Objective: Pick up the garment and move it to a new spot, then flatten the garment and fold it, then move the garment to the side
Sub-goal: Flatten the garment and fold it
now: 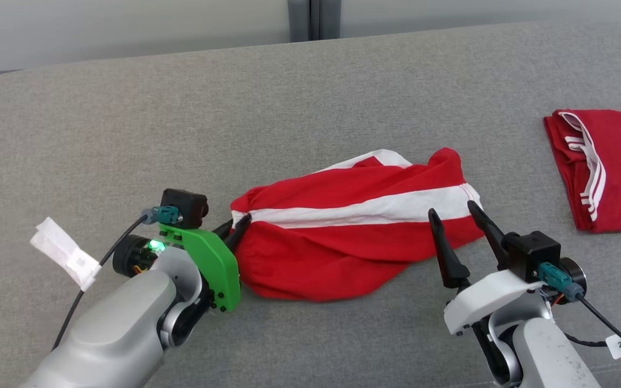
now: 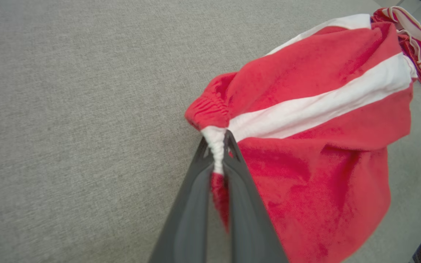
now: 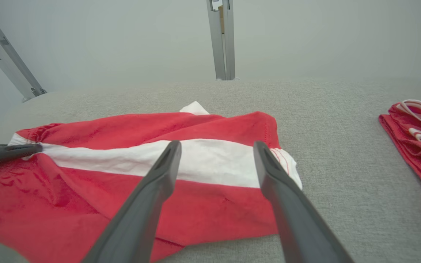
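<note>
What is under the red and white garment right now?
The grey padded surface shows all round the garment, which rests on it. The left gripper pinches its gathered edge. Whatever lies beneath the cloth is covered.

two red-and-white garments on one grey counter (image 1: 310, 97): rumpled shorts (image 1: 353, 253), and a folded garment (image 1: 618, 172) right of the shorts. two tools: left tool (image 1: 237, 223), right tool (image 1: 453, 209).

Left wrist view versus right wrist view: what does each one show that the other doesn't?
Left wrist: a close look at the shut left gripper pinching the garment by its waistband. Right wrist: the right gripper open over the white stripe, and metal posts behind. Both: the garment, the folded red garment, the grey surface.
</note>
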`<state>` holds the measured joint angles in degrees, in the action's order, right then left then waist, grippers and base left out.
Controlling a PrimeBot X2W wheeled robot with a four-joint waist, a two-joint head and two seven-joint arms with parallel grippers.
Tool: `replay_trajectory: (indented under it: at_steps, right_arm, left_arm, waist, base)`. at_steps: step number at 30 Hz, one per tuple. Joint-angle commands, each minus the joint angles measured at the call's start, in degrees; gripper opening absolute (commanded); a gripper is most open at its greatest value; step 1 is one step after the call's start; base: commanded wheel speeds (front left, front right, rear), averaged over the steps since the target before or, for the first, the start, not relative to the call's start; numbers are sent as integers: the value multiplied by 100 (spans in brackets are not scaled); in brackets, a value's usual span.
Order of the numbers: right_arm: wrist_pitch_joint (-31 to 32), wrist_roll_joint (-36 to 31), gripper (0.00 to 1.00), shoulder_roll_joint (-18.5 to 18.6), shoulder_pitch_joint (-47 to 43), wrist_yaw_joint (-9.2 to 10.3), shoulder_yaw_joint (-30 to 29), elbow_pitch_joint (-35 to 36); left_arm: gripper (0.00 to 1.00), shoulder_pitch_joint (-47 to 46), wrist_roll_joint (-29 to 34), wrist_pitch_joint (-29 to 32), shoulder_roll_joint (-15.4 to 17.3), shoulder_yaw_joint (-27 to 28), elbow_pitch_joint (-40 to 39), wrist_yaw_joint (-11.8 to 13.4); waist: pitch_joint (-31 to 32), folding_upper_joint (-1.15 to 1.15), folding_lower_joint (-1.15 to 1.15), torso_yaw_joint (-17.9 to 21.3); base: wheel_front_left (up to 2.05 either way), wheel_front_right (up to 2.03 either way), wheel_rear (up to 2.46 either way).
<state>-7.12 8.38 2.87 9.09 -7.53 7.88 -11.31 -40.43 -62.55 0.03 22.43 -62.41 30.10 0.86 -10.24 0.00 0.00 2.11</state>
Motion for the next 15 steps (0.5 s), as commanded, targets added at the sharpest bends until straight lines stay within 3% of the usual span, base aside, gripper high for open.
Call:
replay_trajectory:
  at_steps: [1,8,9,10,11,15]
  right_arm:
    - [14,-9,100,9,38,9,10,10]
    - [38,28,100,7,18,9,38,-10]
    - [35,35,100,8,9,9,31,-15]
    - [29,40,100,13,-6,9,19,-23]
    - [21,43,100,20,-19,9,11,-32]
    - [6,49,100,41,-82,9,-34,-50]
  left_arm:
    - [0,-56,89,-110,30,46,54,69]
    - [0,-8,67,-520,-101,190,388,193]
    - [16,50,5,-608,-128,252,402,161]
    - [43,108,-14,-730,-140,309,414,130]
    - [100,162,-30,-804,-145,333,436,129]
    - [100,416,-135,-1166,-154,465,442,19]
  waist:
    - [24,0,0,-93]
    - [118,0,0,-129]
    - [134,0,0,-126]
    - [154,0,0,-119]
    - [175,0,0,-113]
    - [282,0,0,-91]
  base:
    - [0,0,0]
    - [0,0,0]
    - [0,0,0]
    - [0,0,0]
    - [0,0,0]
    - [0,0,0]
